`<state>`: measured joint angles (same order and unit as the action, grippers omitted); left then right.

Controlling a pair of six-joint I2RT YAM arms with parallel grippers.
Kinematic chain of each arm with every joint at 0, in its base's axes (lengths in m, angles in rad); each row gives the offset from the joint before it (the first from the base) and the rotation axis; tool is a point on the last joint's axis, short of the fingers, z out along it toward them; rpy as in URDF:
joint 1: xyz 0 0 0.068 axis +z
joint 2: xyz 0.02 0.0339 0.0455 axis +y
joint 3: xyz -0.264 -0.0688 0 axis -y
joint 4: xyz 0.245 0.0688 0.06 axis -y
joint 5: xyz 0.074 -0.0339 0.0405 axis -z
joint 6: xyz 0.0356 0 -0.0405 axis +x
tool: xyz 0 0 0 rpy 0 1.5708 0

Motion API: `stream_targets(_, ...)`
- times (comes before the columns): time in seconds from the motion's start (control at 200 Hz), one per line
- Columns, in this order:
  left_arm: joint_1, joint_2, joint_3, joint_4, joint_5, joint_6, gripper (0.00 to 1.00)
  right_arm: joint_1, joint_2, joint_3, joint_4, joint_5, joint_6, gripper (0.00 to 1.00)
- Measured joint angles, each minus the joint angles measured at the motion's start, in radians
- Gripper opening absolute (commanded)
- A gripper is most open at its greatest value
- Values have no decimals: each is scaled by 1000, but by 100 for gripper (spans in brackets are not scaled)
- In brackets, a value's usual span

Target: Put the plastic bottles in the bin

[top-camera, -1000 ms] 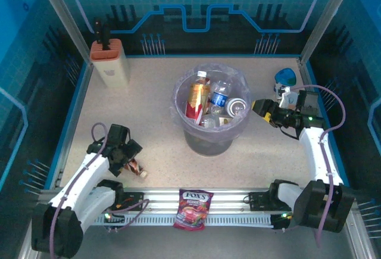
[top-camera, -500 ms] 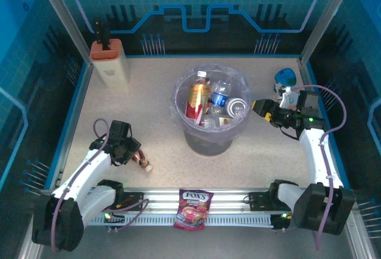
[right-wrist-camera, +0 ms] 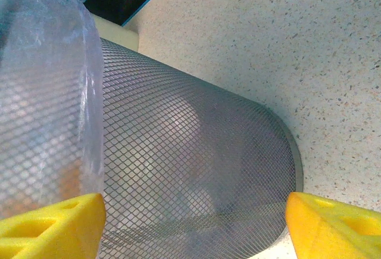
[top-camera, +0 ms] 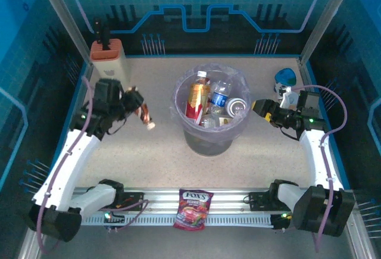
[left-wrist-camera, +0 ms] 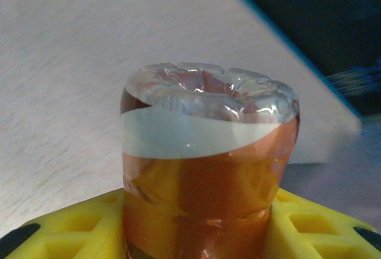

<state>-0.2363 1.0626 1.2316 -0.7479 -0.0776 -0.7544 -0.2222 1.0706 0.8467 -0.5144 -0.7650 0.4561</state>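
My left gripper is shut on a brown plastic bottle, held above the table to the left of the bin, cap end pointing down and right. In the left wrist view the brown bottle with its pale label band sits squeezed between the yellow fingers. The grey mesh bin, lined with a purplish bag, stands mid-table and holds several bottles. Beside the bin's right rim hangs my right gripper, open; the mesh bin wall shows between its yellow fingertips.
A beige block with an orange top stands at the far left. A red FOX'S candy bag lies on the front rail. Blue and white cups sit at the far right, just behind the right arm.
My left gripper closed on the brown bottle near the front left, then lifted it up and toward the far side, left of the bin. The right arm has stayed still.
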Motion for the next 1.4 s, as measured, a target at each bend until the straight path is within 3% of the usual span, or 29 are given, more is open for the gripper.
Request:
stream_targets(0.195, -170, 154, 425, -9, 2, 180, 36, 20, -11, 0, -2, 7, 14, 80)
stream_targets(0.545, -390, 412, 688, -3, 2, 401, 36, 26, -28, 24, -24, 25, 14, 80)
stream_targets(0.7, -429, 506, 709, -49, -42, 453, 34, 26, -32, 34, -25, 25, 14, 80)
stream_targets(0.936, -427, 528, 711, -108, -166, 459, 32, 26, -32, 34, -28, 26, 9, 80)
stream_targets(1.401, -428, 465, 582, -12, -181, 410, 25, 26, -32, 34, -29, 32, 3, 81)
